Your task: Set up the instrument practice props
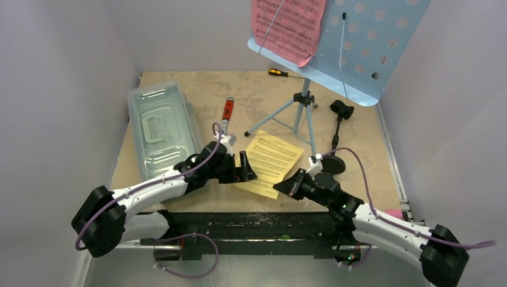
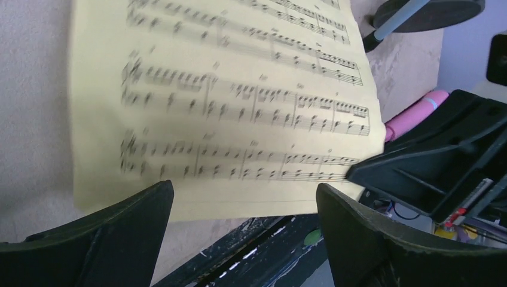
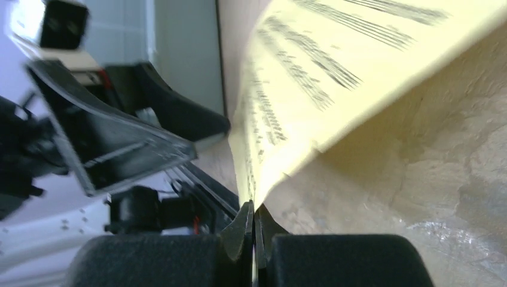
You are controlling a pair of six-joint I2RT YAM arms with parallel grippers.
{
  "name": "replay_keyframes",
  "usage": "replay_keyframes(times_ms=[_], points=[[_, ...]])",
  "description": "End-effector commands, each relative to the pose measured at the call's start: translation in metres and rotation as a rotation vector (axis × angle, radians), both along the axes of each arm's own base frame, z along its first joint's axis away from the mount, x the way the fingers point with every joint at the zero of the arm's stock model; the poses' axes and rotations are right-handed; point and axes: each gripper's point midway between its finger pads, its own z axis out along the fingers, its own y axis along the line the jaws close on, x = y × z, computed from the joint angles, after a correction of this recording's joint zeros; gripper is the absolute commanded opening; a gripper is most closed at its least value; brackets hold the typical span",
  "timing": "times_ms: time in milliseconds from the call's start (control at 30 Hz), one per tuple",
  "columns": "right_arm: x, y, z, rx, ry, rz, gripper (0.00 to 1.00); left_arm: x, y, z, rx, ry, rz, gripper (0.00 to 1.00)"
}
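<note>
1. Right wrist view shows the right gripper (image 3: 254, 210) with its two matte black fingers pressed together. They pinch the thin edge of the yellow sheet-music page (image 3: 311, 78), and the paper rises from the tips in a curl, with shadow under it.
2. That page is smooth pale-yellow paper printed with black staves. Ahead of the right gripper it slopes down onto the table (image 3: 418, 179), a beige, mottled, stone-like surface.
3. Across the page stands the left gripper (image 2: 244, 189), its wedge-shaped black plastic fingers spread wide and holding nothing. The page's edge lies just beyond its tips; whether they touch it cannot be told.
4. From the left wrist, the right gripper's ribbed black finger meets the page's corner. Behind that finger lies the pink toy microphone (image 2: 418, 112), a smooth rounded cylinder.
5. Just beyond the right gripper sits the mic stand (image 1: 333, 166), which has a flat round black base and a thin rod rising to a black clip.
6. Past the page's far edge stands the music stand (image 1: 370, 48), a light blue perforated panel on thin tripod legs. It carries the pink sheet-music page (image 1: 287, 27), with a thin wire arm crossing it.
7. Left of the left gripper lies a clear plastic lidded box (image 1: 161, 128), rectangular and ribbed. Just beyond that gripper is a red-handled wrench (image 1: 227, 113).
</note>
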Motion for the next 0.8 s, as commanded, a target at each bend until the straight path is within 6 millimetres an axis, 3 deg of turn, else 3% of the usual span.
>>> replay_keyframes(times_ms=[0,100,267,433,567,767], points=[[0.017,-0.012,0.022,0.101,0.036,-0.138,0.00,0.017,-0.001,0.008,-0.061,-0.030,0.119,0.90],[0.017,-0.016,0.031,0.090,0.040,-0.139,0.00,0.020,0.010,-0.003,-0.029,0.005,0.216,0.91],[0.013,-0.014,0.046,0.155,0.051,-0.109,0.00,0.023,0.014,-0.012,-0.063,0.069,0.318,0.95],[0.013,-0.014,0.058,0.205,0.045,-0.115,0.00,0.024,0.019,-0.009,-0.121,0.128,0.438,1.00],[0.014,-0.013,0.064,0.245,0.040,-0.113,0.00,0.021,0.017,0.001,-0.289,0.196,0.521,1.00],[0.015,-0.013,0.067,0.253,0.041,-0.116,0.00,0.023,0.008,0.014,-0.290,0.203,0.492,1.00]])
